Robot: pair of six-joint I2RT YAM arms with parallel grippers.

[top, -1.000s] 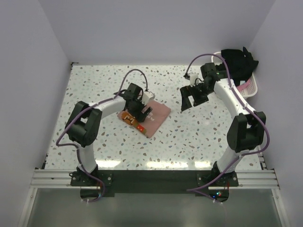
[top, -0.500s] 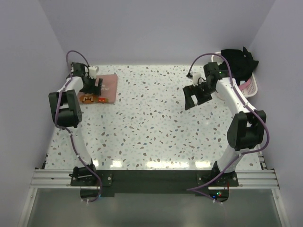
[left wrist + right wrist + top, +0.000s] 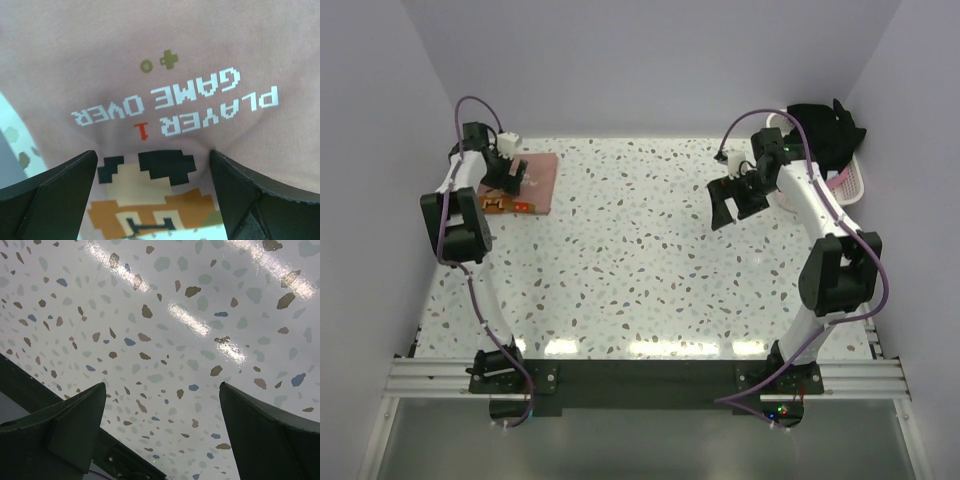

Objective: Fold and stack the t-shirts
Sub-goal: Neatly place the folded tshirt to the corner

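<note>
Folded salmon-pink t-shirt point(image 3: 533, 180) lies at the desk's point(image 3: 640, 280) far-left corner. My left fingers point(image 3: 55, 190) hang right over it, spread wide and empty. My right fingers point(image 3: 60, 425) are wide too, over bare desk. The black t-shirt point(image 3: 825, 130) is heaped on the basket point(image 3: 857, 186). Cloth looks soft, light and floppy; I'd pinch a hem edge.

Left arm point(image 3: 455, 222) stretched far-left, right arm point(image 3: 810, 205) forward; jaws wide.

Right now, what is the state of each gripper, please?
Left gripper: open, holding nothing, over the folded salmon-pink t-shirt.
Right gripper: open, holding nothing, above the table.
</note>
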